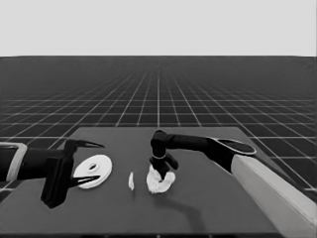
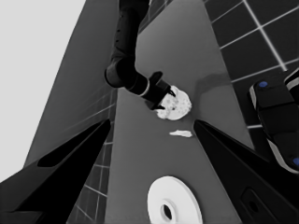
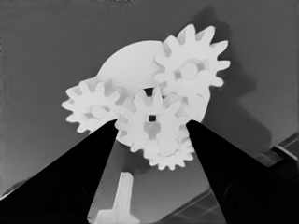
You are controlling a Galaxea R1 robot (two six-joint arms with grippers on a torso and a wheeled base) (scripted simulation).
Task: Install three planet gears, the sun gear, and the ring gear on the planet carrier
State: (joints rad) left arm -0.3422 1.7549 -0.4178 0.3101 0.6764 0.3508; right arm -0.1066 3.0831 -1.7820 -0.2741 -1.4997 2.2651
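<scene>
Meanwhile, Gears Gathered on the Smaller Round Part

Centrally on the table (image 1: 198, 208), the smaller round part (image 3: 128, 63), the planet carrier, lay flat with toothed gears stacked on it. In the right wrist view one planet gear (image 3: 190, 70) sat on its one side, a second (image 3: 93, 109) overhung the opposite edge, and a third (image 3: 170, 156) showed partly beneath a gear (image 3: 150, 120) with a small square centre hole. That middle gear stood between the right gripper's (image 3: 150, 128) two black fingers, which were spread to either side of it; whether they pressed on its teeth or stood just clear could not be told. In the head view the same gripper (image 1: 163, 168) pointed down onto the white cluster near the table's middle, the right arm reaching in from the right.

Just beside the cluster, toward the left arm, lay the thin white piece (image 1: 131, 181), apart from the gears. Farther left rested the larger round part (image 1: 93, 171), the ring gear, flat on the table with its centre hole showing.

The left gripper (image 1: 86, 163) waited over the table's left end, its fingers wide apart, one above and one below the larger round part in the head view, holding nothing.
</scene>
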